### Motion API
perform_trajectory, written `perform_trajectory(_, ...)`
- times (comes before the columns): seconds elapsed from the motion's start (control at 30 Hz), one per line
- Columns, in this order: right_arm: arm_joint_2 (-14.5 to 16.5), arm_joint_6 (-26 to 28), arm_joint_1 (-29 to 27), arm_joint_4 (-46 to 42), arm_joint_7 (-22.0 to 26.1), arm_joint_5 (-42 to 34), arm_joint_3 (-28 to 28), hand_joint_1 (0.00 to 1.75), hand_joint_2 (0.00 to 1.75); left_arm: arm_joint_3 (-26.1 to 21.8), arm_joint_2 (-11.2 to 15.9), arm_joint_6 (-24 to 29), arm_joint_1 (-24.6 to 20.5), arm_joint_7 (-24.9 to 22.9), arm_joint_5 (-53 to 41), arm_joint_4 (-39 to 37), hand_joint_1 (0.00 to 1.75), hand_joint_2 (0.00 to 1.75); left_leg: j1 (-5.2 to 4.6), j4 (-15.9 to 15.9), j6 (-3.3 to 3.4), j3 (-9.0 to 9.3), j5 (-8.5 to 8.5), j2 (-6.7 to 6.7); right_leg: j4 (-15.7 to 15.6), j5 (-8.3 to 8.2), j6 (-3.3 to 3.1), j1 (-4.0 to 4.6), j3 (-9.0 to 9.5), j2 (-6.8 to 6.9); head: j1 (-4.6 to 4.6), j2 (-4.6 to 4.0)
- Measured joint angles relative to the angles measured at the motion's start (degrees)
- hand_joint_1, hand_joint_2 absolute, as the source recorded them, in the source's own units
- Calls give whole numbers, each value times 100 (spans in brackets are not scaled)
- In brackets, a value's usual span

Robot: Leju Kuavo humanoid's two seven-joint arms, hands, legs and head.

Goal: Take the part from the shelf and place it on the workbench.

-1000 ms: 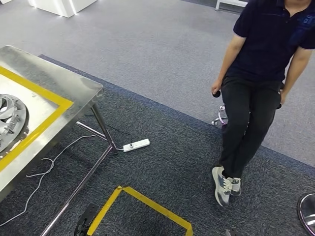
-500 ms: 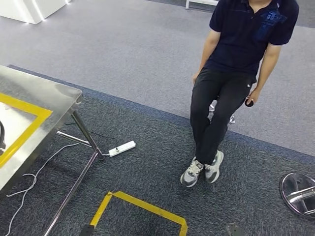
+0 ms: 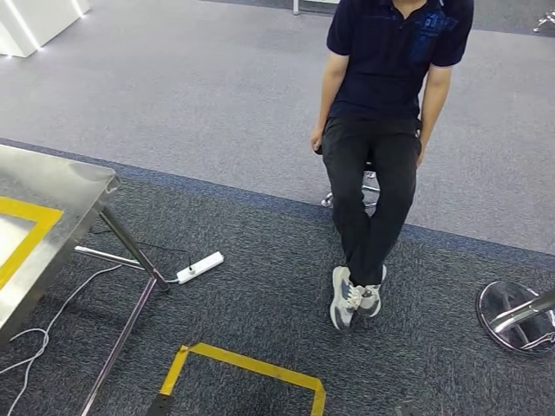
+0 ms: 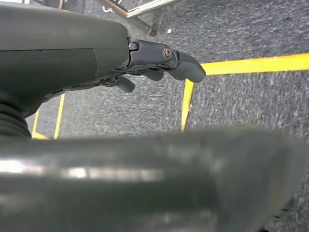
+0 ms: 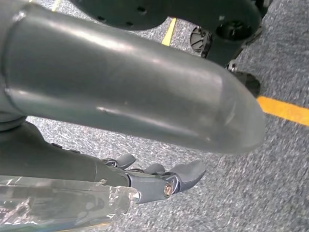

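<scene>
Well, the workbench (image 3: 65,186) sits at nine o'clock in the head view. It is a flat table of shiny grey steel with a smooth top and a rounded corner. The corner points toward three o'clock. A strip of yellow tape (image 3: 31,227) makes a bent line on the top. Thin steel legs (image 3: 131,251) slant down under it to the floor. Where the part is, I cannot tell.

The left hand (image 4: 153,60) hangs over the carpet. Its dark fingers (image 4: 186,65) reach out long, a little apart, and hold nothing. The right hand (image 5: 156,179) hangs over the carpet too. Its fingers (image 5: 189,171) are stretched out, a little apart, and hold nothing.

Beside the table leg, at about eight o'clock, lies a white power strip (image 3: 199,267). A thin white cable (image 3: 39,334) curls on the floor under the table. The carpet (image 3: 262,260) is dark grey and rough. At six o'clock, yellow floor tape (image 3: 249,364) marks a square corner.

A person (image 3: 386,69) in a dark blue shirt and black trousers sits at about one o'clock, ankles crossed, in grey shoes (image 3: 350,299). At four o'clock lies a round shiny stool base (image 3: 517,316).
</scene>
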State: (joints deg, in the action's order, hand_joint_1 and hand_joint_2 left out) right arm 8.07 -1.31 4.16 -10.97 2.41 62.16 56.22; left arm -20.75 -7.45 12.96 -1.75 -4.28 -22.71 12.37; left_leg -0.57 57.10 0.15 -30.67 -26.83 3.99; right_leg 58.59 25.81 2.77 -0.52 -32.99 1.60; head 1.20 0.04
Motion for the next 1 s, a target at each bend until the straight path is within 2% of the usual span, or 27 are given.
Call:
perform_trajectory(0.03,0,0,-9,0,-1,1,0,0,0,1,0,1,-4,0,-1,0,0,0,11,0,-30,4,-8,2,-6,-11,-31,-2,-8,-39,1,0)
perform_trajectory(0.1,0,0,-15,0,-2,2,0,0,0,1,-1,1,-8,2,-3,0,0,0,35,184,-92,-68,-163,-131,-24,-38,-106,-16,-13,-119,-9,0)
perform_trajectory(0.17,0,-5,-4,0,-13,-1,0,0,0,2,-1,-1,-1,31,-19,0,0,0,48,832,-131,-359,-529,-313,-32,-51,-160,-22,-20,-206,-27,0)
perform_trajectory(0.2,0,-14,0,0,-29,-4,1,0,0,4,-1,-3,5,65,-37,0,0,0,51,1239,-137,-555,-707,-349,-32,-52,-175,-19,-26,-255,-29,0)
perform_trajectory(0.23,0,-30,-3,0,-52,-11,1,0,0,7,-1,-6,10,113,-60,0,0,0,52,1551,-138,-713,-803,-363,-31,-53,-181,-15,-30,-308,-30,0)
perform_trajectory(0.27,0,-54,-9,0,-79,-21,2,0,0,11,0,-9,12,165,-89,0,0,0,53,1675,-135,-789,-782,-370,-31,-54,-182,-13,-31,-363,-28,0)
perform_trajectory(0.3,1,-87,-14,0,-106,-34,2,0,0,17,2,-12,9,219,-115,0,0,0,55,1577,-128,-757,-647,-381,-31,-57,-178,-14,-30,-423,-28,0)
perform_trajectory(0.33,3,-121,-17,0,-134,-47,2,0,0,24,5,-13,4,268,-137,0,0,44,60,1283,-119,-627,-434,-407,-30,-61,-171,-17,-26,-484,-29,0)
perform_trajectory(0.37,7,-151,-16,0,-164,-55,3,0,0,30,11,-13,-3,306,-160,-1,0,87,72,887,-111,-442,-211,-489,-30,-68,-159,-22,-26,-541,-30,0)
perform_trajectory(0.4,10,-173,-12,0,-194,-57,3,0,0,37,16,-11,-12,336,-179,-2,0,131,87,497,-103,-263,-59,-583,-16,-71,-139,-17,-38,-600,-34,0)
perform_trajectory(0.43,14,-185,-7,0,-220,-55,3,0,0,40,20,-8,-22,351,-194,-3,0,175,97,227,-95,-145,22,-663,-6,-79,-112,-13,-58,-649,-33,0)
perform_trajectory(0.47,15,-190,-10,0,-240,-50,3,0,0,44,23,-5,-31,359,-207,-4,0,175,99,81,-83,-88,40,-719,-4,-91,-77,-12,-82,-693,-36,0)
perform_trajectory(0.53,15,-196,-31,0,-255,-27,3,0,0,48,25,-5,-42,337,-223,-6,0,175,84,28,-28,-84,42,-668,-25,-121,-1,-29,-129,-768,-34,0)
perform_trajectory(0.57,16,-197,-44,0,-247,2,2,0,0,51,25,-9,-46,304,-232,-7,0,175,81,12,9,-80,58,-621,-4,-107,27,-35,-159,-728,-33,0)
perform_trajectory(0.6,17,-202,-48,1,-223,43,-5,0,0,55,20,-14,-47,248,-240,-7,0,175,81,-4,50,-75,71,-571,98,-38,50,-31,-221,-629,-19,0)
perform_trajectory(0.63,18,-207,-41,1,-181,89,-16,0,0,58,12,-22,-45,165,-247,-10,0,175,83,-19,84,-70,79,-512,335,100,68,-23,-342,-494,-8,0)
perform_trajectory(0.67,19,-213,-32,2,-120,137,-29,0,0,64,2,-40,-37,50,-252,-15,0,175,73,-19,105,-70,76,-453,692,291,80,-14,-503,-347,4,0)
perform_trajectory(0.7,20,-220,-23,2,-56,177,-45,0,0,71,-8,-67,-23,-79,-258,-23,0,175,63,-18,121,-70,70,-390,1105,487,94,-11,-694,-261,14,0)
perform_trajectory(0.73,20,-225,-23,2,3,210,-61,0,0,76,-14,-103,-6,-215,-264,-33,0,175,56,-18,127,-69,66,-325,1463,627,105,-11,-858,-225,13,0)
perform_trajectory(0.77,20,-230,-33,2,51,236,-78,0,0,81,-19,-145,11,-332,-276,-41,0,175,53,-17,130,-67,63,-266,1650,667,111,-12,-938,-211,14,0)
perform_trajectory(0.8,20,-235,-46,2,82,255,-99,0,0,87,-22,-186,23,-420,-295,-48,0,175,53,-16,128,-64,59,-214,1595,593,115,-14,-896,-198,16,0)
perform_trajectory(0.83,20,-237,-56,2,100,264,-118,0,0,96,-28,-221,31,-477,-325,-51,0,175,55,-15,121,-57,53,-164,1318,434,116,-17,-741,-167,16,0)
perform_trajectory(0.9,28,-234,-49,3,75,252,-138,0,0,133,-37,-278,36,-471,-430,-52,0,175,38,-3,79,-34,25,-82,502,115,117,-16,-280,15,22,0)
perform_trajectory(0.93,37,-230,-38,4,39,244,-139,0,0,158,-39,-296,38,-413,-503,-53,0,175,21,7,51,-24,10,-46,217,33,100,-12,-117,84,19,0)
perform_trajectory(0.97,45,-227,-31,5,-11,244,-140,0,0,194,-40,-309,38,-320,-596,-53,0,175,3,13,25,-14,-1,-15,68,7,76,-6,-34,124,12,0)
perform_trajectory(1.0,54,-230,-32,7,-61,255,-142,0,0,240,-39,-314,36,-212,-690,-54,0,175,-7,13,3,-8,-3,15,44,15,41,5,-27,100,7,0)
